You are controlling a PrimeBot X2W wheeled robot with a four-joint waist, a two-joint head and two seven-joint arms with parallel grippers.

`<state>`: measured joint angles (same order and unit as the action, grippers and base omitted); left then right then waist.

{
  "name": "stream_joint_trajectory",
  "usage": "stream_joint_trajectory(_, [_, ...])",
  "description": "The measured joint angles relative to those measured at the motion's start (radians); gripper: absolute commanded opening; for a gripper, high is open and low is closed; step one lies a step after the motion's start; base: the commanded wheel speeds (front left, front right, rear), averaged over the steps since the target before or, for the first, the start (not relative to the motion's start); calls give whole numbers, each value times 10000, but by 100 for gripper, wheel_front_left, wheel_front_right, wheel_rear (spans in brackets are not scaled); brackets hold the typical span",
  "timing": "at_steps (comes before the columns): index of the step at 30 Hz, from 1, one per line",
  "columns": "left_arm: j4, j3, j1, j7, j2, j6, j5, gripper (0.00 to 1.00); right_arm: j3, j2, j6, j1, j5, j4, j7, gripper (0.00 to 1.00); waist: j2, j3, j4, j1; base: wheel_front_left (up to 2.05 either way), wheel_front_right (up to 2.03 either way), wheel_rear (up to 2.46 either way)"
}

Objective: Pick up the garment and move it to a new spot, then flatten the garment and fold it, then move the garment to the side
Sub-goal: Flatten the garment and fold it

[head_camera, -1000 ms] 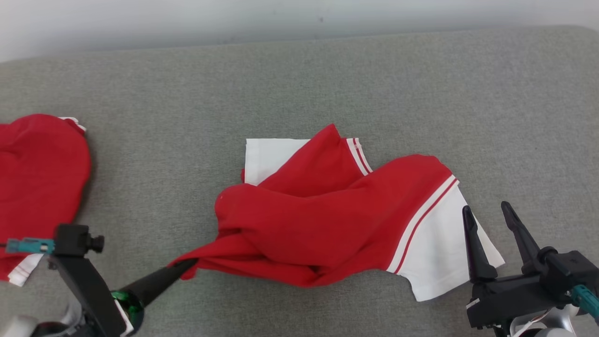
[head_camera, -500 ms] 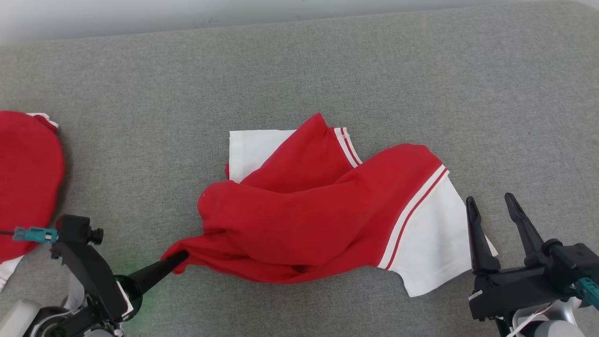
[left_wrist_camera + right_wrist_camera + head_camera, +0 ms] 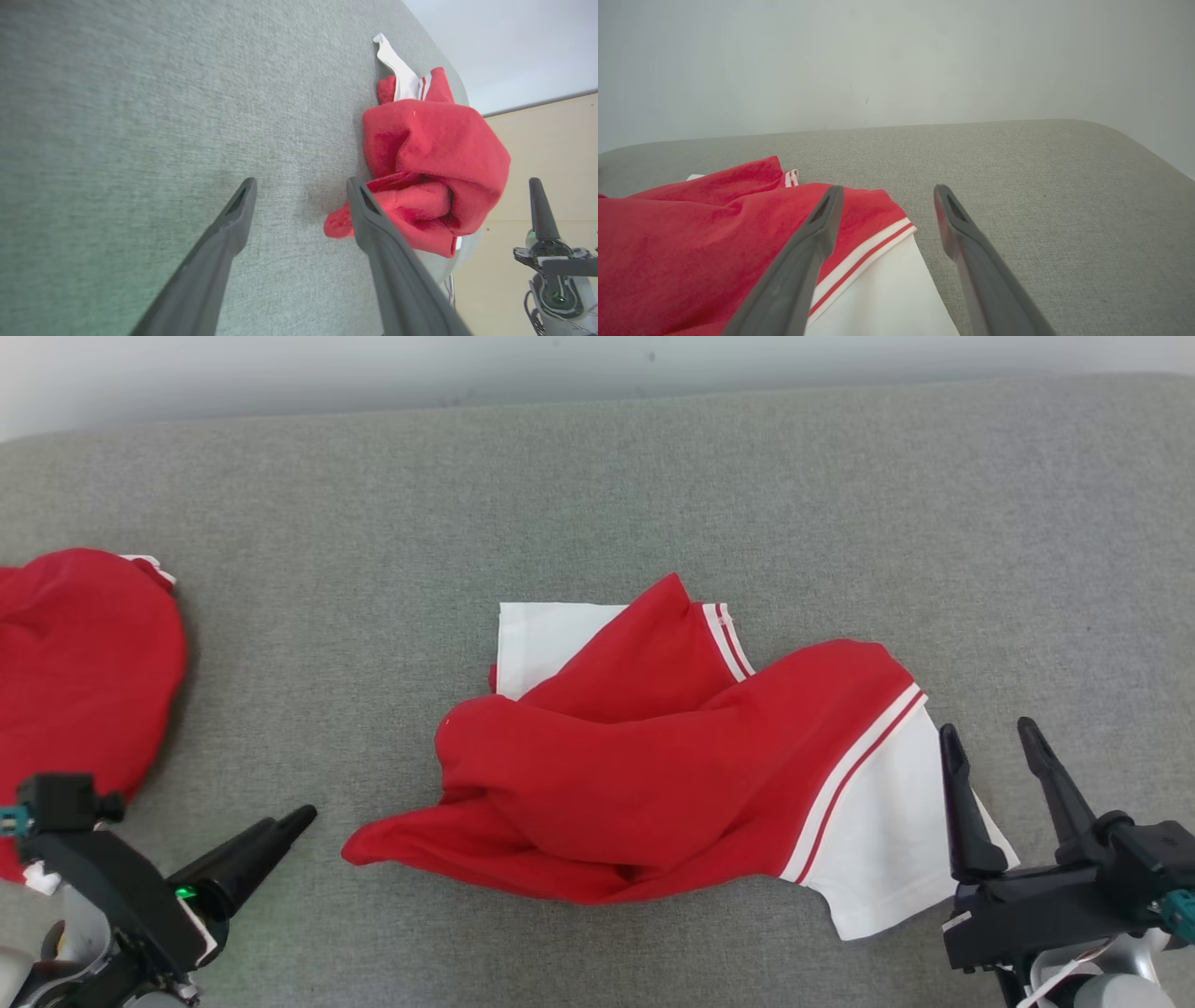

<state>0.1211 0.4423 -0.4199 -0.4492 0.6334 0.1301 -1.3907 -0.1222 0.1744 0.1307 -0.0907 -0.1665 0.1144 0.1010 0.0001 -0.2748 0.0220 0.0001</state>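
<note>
Left tool (image 3: 301, 183) splayed, rumpled red garment (image 3: 653, 775)

Right claw (image 3: 888, 188): fingers spread apart, empty, bottom centre.
Red-and-white shirt (image 3: 691, 242): lower left, crumpled on grey tabletop (image 3: 1041, 186).

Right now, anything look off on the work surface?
The red-and-white shirt in the middle lies crumpled, red bunched over white, with one red corner trailing toward the open left claw, which is clear of it. Another red garment sits heaped at the left edge.
</note>
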Motion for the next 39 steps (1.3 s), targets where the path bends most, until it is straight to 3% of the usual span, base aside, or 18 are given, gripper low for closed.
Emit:
stream_joint_trajectory(6, [142,-247,304,1294,-180,0,290,100,259,-104,0,1,33,-23,107,100,0,238,111,-1,0,0,0])
stream_joint_trajectory(20, [-936,-1080,933,6061,-1519,-44,1668,100,742,-307,0,190,244,125,125,100,0,971,455,-1,0,0,0])
stream_joint_trajectory(21, [-1072,-1041,933,6458,-1478,-474,2537,100,713,-320,0,190,247,151,82,100,-1,1052,485,-1,0,0,0])
stream_joint_trajectory(29, [-2004,-976,1151,7055,-1860,-3277,6228,100,623,-322,0,233,249,180,61,100,-1,1254,417,-2,0,0,0])
stream_joint_trajectory(35, [-2378,-794,1742,7068,-2242,-4378,8165,100,500,-291,0,290,339,151,61,100,-1,1388,339,-1,0,0,0])
stream_joint_trajectory(39, [-2372,-882,2217,7070,-2385,-4721,8897,100,428,-257,0,498,401,81,46,100,-1,1531,325,-1,0,0,0])
